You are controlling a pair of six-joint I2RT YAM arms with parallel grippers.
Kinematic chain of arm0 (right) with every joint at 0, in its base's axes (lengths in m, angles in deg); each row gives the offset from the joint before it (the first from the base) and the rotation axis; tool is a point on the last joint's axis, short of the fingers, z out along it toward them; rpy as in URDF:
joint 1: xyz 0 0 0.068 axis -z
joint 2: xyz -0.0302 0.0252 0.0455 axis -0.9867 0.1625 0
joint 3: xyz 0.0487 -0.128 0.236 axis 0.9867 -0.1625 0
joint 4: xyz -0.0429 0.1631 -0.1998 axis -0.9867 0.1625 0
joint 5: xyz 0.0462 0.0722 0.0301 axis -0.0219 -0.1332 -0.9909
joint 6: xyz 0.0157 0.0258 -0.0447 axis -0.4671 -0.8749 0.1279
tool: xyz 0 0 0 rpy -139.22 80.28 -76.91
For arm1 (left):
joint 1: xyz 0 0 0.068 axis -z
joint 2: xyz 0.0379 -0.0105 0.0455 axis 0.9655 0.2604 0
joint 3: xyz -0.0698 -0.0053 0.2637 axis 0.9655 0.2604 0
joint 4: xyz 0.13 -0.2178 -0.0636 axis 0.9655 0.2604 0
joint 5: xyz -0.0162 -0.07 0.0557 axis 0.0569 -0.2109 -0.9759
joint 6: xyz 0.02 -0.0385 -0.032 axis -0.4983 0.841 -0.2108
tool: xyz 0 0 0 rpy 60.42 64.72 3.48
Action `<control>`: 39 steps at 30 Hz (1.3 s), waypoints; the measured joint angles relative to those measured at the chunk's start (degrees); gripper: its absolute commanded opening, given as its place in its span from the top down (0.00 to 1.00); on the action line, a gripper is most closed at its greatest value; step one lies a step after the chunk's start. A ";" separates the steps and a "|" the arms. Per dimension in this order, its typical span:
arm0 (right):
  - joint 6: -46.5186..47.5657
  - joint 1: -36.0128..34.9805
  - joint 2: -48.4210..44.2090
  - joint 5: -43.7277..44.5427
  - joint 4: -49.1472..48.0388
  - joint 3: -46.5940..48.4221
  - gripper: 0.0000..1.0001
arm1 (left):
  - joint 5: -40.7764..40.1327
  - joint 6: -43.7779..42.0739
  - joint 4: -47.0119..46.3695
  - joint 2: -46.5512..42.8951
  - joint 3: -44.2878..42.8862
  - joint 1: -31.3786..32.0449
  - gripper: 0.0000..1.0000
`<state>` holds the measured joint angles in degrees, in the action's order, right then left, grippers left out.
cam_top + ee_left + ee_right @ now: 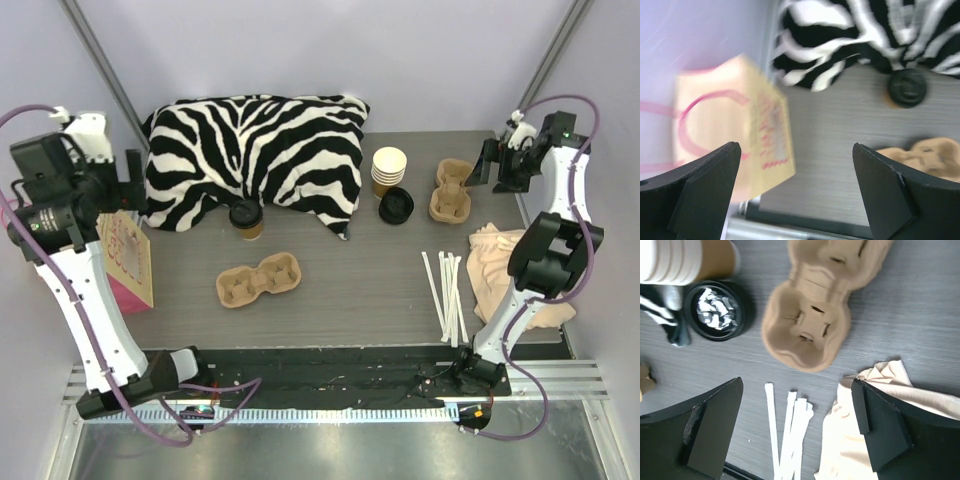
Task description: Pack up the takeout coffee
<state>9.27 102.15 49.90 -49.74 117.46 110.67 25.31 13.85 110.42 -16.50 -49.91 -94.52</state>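
The takeout coffee (pixel 246 219), a small brown cup with a black lid, stands on the table against the front of the zebra pillow (pixel 255 150). In the left wrist view its lid (pixel 908 87) shows at the upper right. A brown two-cup carrier (pixel 258 280) lies just in front of it. My left gripper (pixel 133 178) hangs open high at the far left, above the cream-and-pink paper bag (pixel 732 130), with nothing between its fingers (pixel 710 180). My right gripper (pixel 487 165) is open and empty at the back right, above a second carrier (pixel 820 315).
A stack of lidless cups (pixel 389 170) and a loose black lid (pixel 396 205) sit behind the table's middle. White straws (pixel 446 292) and a beige cloth (pixel 505 262) lie at the right. The paper bag (pixel 127 262) stands at the left edge.
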 measured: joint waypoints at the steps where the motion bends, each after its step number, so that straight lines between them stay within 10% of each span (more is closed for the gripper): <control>1: 0.26 0.00 -1.22 -0.28 0.76 0.83 0.00 | -0.20 -0.79 0.26 -0.11 0.33 -2.95 0.00; 8: 1.95 -1.25 -8.31 -3.52 7.50 5.73 0.00 | 1.09 -5.29 -0.83 -0.20 8.92 -19.19 0.00; 19: 1.86 -9.05 -10.32 -3.63 13.07 5.75 0.00 | 5.01 -9.40 -5.64 1.49 20.94 -24.04 0.10; 29: 1.99 -9.64 -12.31 -3.48 14.40 6.38 0.00 | 9.90 -12.72 -6.45 2.03 25.31 -24.17 0.84; 35: 3.23 -9.64 -13.05 -3.52 15.39 6.40 0.00 | 13.70 -13.88 -3.67 0.79 21.09 -21.00 1.00; 39: 3.67 -9.40 -14.29 -3.61 15.82 6.99 0.00 | 13.99 -11.98 -1.36 -1.75 11.06 -7.10 1.00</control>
<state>12.94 92.75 35.60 -53.35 133.29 117.67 39.30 1.87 109.07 -18.25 -38.85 -101.63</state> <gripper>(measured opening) 0.996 0.014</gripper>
